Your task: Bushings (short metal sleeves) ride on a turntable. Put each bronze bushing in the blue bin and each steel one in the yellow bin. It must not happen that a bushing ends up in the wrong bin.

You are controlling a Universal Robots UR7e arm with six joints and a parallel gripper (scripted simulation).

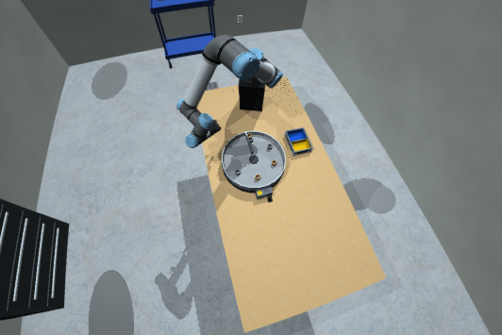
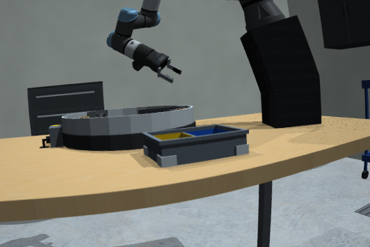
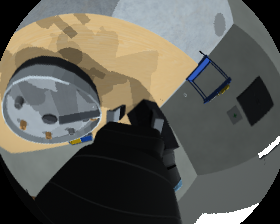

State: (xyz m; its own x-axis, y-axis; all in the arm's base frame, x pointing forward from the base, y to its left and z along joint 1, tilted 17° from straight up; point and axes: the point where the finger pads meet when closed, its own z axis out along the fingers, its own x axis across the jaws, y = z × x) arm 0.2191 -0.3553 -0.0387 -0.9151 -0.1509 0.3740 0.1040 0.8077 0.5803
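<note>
The turntable (image 1: 245, 179) (image 2: 129, 126) (image 3: 36, 90) carries several bushings inside its rim. Two bronze bushings (image 1: 274, 163) (image 1: 258, 177) (image 3: 23, 124) (image 3: 48, 135) stand apart; a third bronze bushing (image 1: 249, 135) is beside the bar's outer end, with a small dark shape touching or near it. Two steel bushings (image 1: 269, 146) (image 1: 238, 173) (image 3: 19, 102) (image 3: 71, 131) also show. The blue bin (image 1: 297, 135) (image 2: 205, 131) and yellow bin (image 1: 302, 145) (image 2: 174, 136) look empty in the top view. My gripper (image 2: 176, 76) (image 3: 137, 112) is open and empty, tilted, high above the turntable's level and off its rim.
A dark bar (image 1: 250, 144) (image 3: 78, 116) reaches from the turntable's hub to its rim. A small grey box (image 1: 264, 192) (image 2: 55, 136) with a yellow top stands against the rim. The black robot pedestal (image 1: 252, 96) (image 2: 290, 80) rises at the table's end.
</note>
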